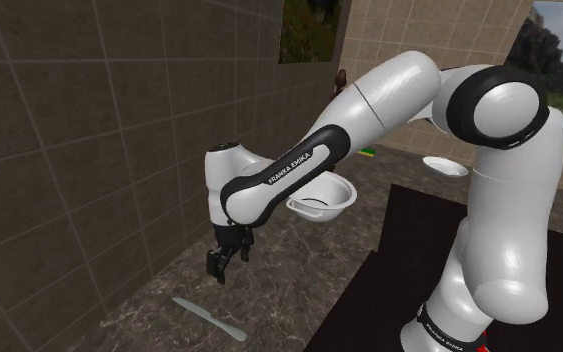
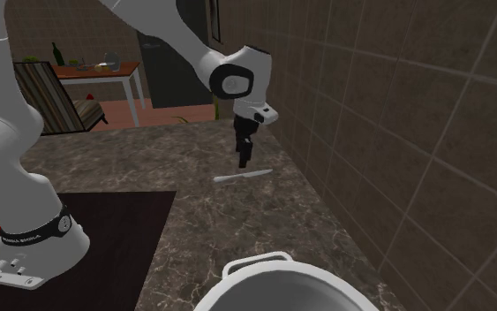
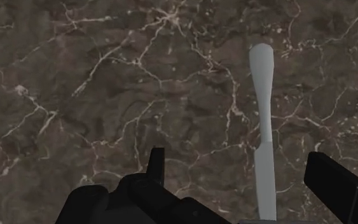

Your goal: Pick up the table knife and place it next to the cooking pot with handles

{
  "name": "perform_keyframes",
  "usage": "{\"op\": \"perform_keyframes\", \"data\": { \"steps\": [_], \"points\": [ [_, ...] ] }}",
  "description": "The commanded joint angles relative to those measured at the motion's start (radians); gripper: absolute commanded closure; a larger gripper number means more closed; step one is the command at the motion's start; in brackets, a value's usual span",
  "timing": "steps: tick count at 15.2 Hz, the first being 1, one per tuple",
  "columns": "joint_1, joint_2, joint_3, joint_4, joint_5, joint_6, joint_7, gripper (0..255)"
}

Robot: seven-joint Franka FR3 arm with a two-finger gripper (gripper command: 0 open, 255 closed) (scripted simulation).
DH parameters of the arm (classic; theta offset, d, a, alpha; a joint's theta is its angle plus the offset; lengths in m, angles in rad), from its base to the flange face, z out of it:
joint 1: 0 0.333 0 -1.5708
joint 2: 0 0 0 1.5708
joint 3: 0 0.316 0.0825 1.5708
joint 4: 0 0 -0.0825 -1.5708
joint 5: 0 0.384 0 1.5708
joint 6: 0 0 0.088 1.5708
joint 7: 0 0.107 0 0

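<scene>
1. Furthest to the shoulder view's left, a brown tiled wall (image 1: 69,150) rises beside the dark marble countertop (image 1: 299,270).
2. Next comes the table knife (image 1: 209,318), pale grey and lying flat on the countertop near the wall.
3. Just right of it and higher, the gripper (image 1: 221,262) hangs pointing down, its pincer spread and holding nothing. In the wrist view the knife lies on the marble between the two fingers (image 3: 336,184), closer to one of them and touching neither.
4. Further right, the white cooking pot with handles (image 1: 321,197) stands on the countertop, well apart from the knife.
5. Right again, the arm's black stand (image 1: 409,260) sits on the countertop, with a shallow white dish (image 1: 445,166) beyond it.
</scene>
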Motion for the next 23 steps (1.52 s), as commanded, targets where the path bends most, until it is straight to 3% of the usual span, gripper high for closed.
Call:
{"op": "perform_keyframes", "data": {
  "steps": [1,7,15,23],
  "points": [
    [0.017,0.073,0.007,0.043,-0.002,0.019,0.015,0],
    [0.071,0.289,0.018,0.215,-0.012,0.029,0.046,0],
    [0.087,0.352,0.009,0.197,-0.023,0.110,0.054,0],
    [0.087,0.352,0.009,0.198,-0.023,0.110,0.054,0]
  ]
}}
